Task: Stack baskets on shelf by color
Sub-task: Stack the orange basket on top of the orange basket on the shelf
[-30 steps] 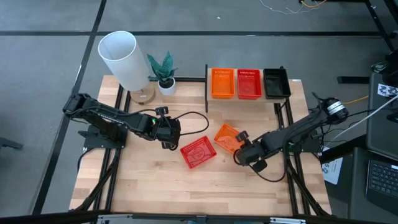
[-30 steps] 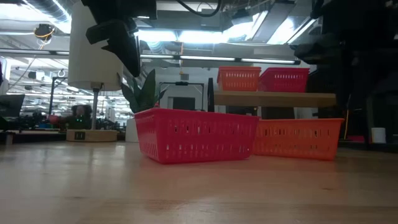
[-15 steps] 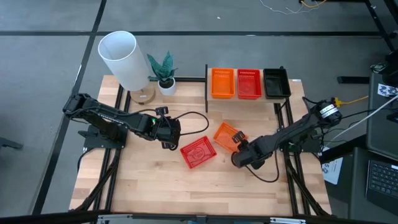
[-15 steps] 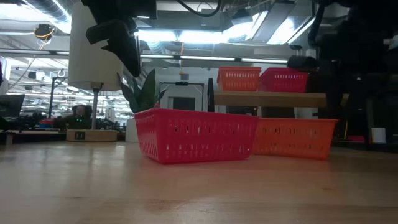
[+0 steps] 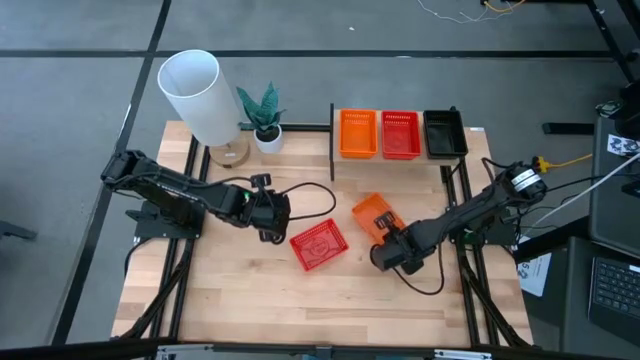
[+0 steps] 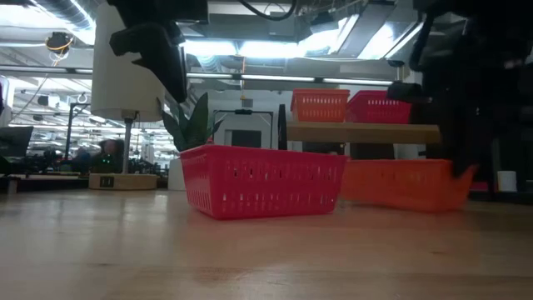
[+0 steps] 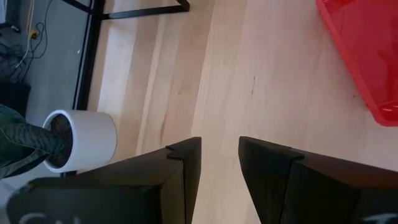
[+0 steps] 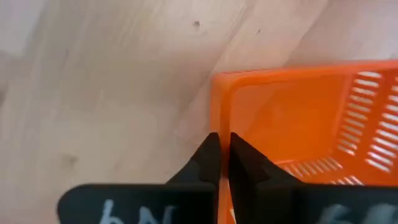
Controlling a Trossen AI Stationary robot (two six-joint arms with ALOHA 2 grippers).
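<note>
Right claw (image 8: 219, 163) pinched on rim of loose orange perforated plastic basket (image 5: 373, 213), surface centre, 6 o'clock of light-wood shelf (image 5: 400, 156): edge grip permits lift. Left claw (image 7: 219, 163) narrowly parted, empty.

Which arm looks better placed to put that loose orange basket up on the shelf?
The right. Its end effector is already shut on the orange basket wall. The left end effector hangs empty beside the red basket, farther from the shelf.
</note>
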